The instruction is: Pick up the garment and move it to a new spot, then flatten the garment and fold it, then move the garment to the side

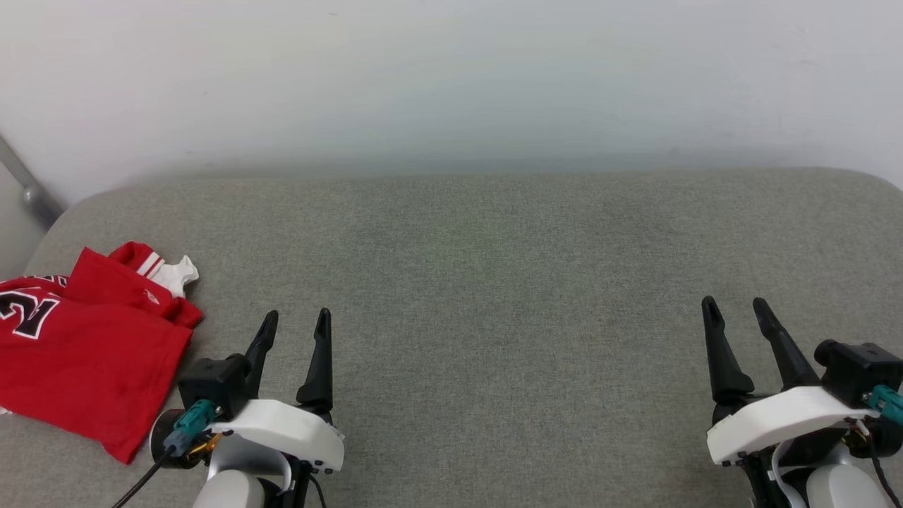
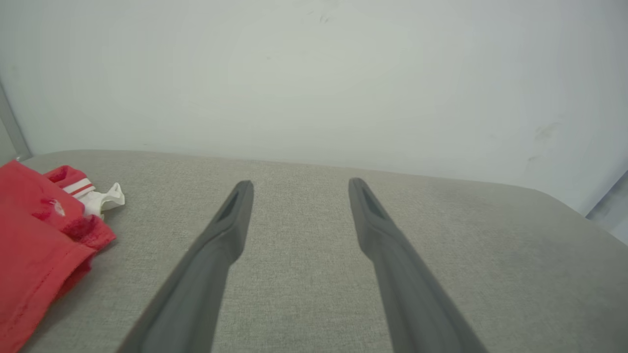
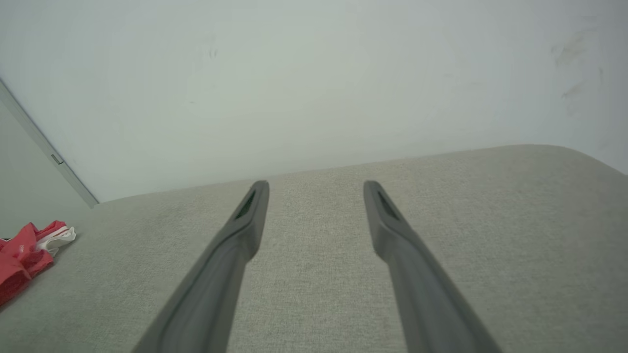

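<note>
The garment point(image 1: 85, 346) is a red jersey shirt with a white sleeve and striped trim, lying folded at the far left of the grey padded surface point(image 1: 494, 282), a black-and-white number showing on its left part. My left gripper point(image 1: 297, 320) stands open just right of it, not touching, nothing between its fingers. Far to the right, my right gripper point(image 1: 737, 307) is open and empty too. The left wrist view has the garment point(image 2: 39, 245) at its left edge, beside the open left gripper point(image 2: 300, 185). In the right wrist view the garment point(image 3: 27, 250) is small at far left, and the right gripper point(image 3: 316, 186) is open.
A pale wall point(image 1: 451, 85) rises behind the padded surface. A grey metal bar point(image 1: 28, 190) runs along the wall at the far left. The surface's rounded corners show at the back left and back right.
</note>
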{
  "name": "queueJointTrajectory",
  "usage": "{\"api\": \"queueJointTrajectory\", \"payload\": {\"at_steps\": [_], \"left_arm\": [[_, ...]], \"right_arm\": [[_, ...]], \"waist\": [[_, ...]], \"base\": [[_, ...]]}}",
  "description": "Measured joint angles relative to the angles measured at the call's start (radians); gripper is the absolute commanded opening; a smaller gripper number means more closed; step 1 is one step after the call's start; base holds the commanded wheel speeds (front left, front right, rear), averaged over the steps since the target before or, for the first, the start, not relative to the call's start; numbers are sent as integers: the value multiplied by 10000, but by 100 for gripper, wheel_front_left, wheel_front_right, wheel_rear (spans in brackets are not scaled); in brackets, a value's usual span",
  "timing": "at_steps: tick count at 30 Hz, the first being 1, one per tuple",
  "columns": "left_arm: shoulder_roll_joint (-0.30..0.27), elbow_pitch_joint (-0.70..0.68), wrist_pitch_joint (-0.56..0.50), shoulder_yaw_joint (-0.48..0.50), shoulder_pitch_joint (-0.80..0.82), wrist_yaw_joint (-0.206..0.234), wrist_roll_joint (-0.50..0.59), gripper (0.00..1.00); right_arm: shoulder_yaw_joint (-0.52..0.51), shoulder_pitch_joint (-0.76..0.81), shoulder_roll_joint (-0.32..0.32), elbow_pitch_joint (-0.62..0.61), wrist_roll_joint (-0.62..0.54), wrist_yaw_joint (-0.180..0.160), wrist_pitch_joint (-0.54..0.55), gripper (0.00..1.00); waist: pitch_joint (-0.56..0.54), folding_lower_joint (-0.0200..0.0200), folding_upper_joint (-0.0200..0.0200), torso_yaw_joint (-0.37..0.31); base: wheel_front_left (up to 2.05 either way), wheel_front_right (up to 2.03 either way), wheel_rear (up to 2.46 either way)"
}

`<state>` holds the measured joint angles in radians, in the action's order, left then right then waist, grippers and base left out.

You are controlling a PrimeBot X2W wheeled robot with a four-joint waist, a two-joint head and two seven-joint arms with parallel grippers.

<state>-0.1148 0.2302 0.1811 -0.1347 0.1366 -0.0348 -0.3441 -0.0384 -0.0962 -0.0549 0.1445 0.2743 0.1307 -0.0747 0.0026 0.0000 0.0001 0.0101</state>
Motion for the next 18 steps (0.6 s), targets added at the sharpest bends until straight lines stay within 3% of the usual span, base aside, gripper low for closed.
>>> {"api": "queueJointTrajectory", "payload": {"at_steps": [18], "left_arm": [[2, 378, 387, -159, 136, 86, 1214, 100]], "right_arm": [[-71, -1, 23, -94, -1277, 2, -84, 100]], "waist": [[-30, 0, 0, 57]], "base": [[0, 0, 0]]}}
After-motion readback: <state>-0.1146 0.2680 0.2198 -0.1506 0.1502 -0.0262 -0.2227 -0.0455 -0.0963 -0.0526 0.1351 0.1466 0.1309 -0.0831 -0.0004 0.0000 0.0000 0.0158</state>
